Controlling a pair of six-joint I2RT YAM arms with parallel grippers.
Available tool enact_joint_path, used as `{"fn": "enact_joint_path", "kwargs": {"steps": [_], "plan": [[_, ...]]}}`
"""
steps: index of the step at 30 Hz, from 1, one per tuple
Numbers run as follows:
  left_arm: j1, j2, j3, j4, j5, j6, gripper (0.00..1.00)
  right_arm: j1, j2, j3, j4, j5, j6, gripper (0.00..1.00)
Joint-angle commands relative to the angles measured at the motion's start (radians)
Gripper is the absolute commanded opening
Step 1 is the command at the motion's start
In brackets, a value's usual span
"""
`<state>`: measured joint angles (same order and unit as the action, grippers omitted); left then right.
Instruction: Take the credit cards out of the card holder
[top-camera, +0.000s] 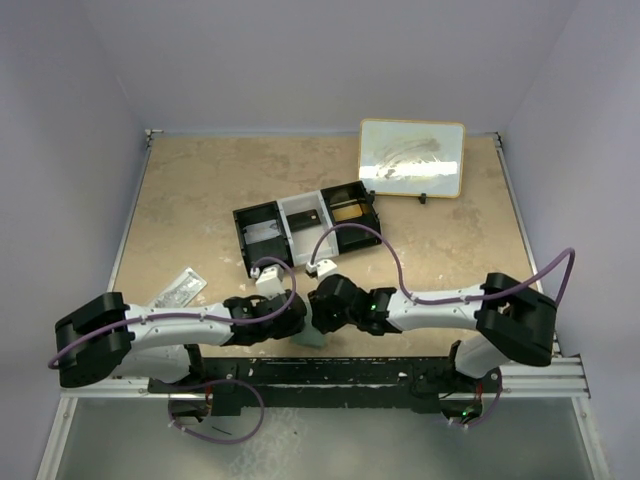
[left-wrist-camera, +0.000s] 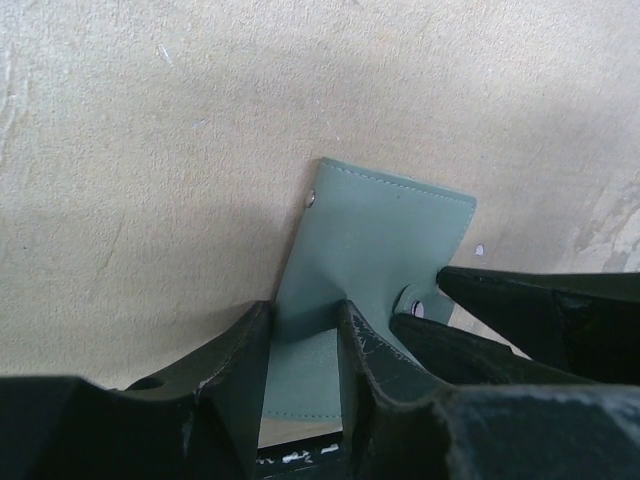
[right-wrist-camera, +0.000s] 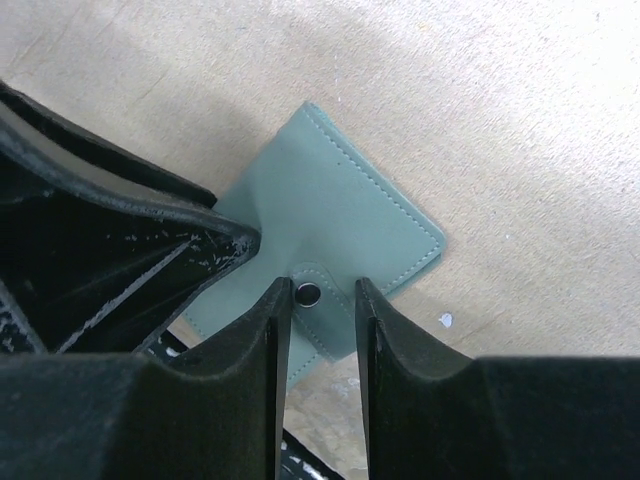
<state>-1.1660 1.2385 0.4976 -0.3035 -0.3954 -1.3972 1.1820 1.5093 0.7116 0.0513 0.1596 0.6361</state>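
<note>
Both tools meet on the card holder (right-wrist-camera: 330, 210) near the front edge of the surface (left-wrist-camera: 150, 150); its snap tab (right-wrist-camera: 335, 330) appears fastened; the left tool (left-wrist-camera: 303, 322) is part open around one edge, not yet clamped on it; the right tool (right-wrist-camera: 322, 295) straddles the tab, fingers close on either side, though whether they pinch it cannot be told; no credit cards show; unfastening, opening and emptying the holder all appear left to do.
</note>
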Motion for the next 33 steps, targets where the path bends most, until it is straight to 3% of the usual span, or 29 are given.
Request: {"fn": "enact_joint_path", "kwargs": {"steps": [1, 10, 15, 23, 33], "plan": [[0.004, 0.084, -0.036, -0.068, -0.058, -0.05, 0.28, 0.007, -0.081, -0.05, 0.053, -0.116, 0.009, 0.01], [0.003, 0.112, -0.091, -0.042, -0.069, -0.127, 0.23, -0.057, -0.228, -0.149, 0.022, -0.079, 0.134, 0.0], [0.003, 0.086, -0.091, 0.001, -0.057, -0.082, 0.24, -0.058, -0.24, -0.133, 0.06, -0.087, 0.077, 0.19], [0.003, 0.093, -0.055, -0.014, -0.052, -0.041, 0.24, -0.058, -0.145, -0.015, -0.046, -0.022, 0.041, 0.38], [0.003, 0.077, -0.051, -0.025, -0.059, -0.044, 0.24, -0.047, -0.004, 0.042, -0.085, 0.015, -0.031, 0.48]]}}
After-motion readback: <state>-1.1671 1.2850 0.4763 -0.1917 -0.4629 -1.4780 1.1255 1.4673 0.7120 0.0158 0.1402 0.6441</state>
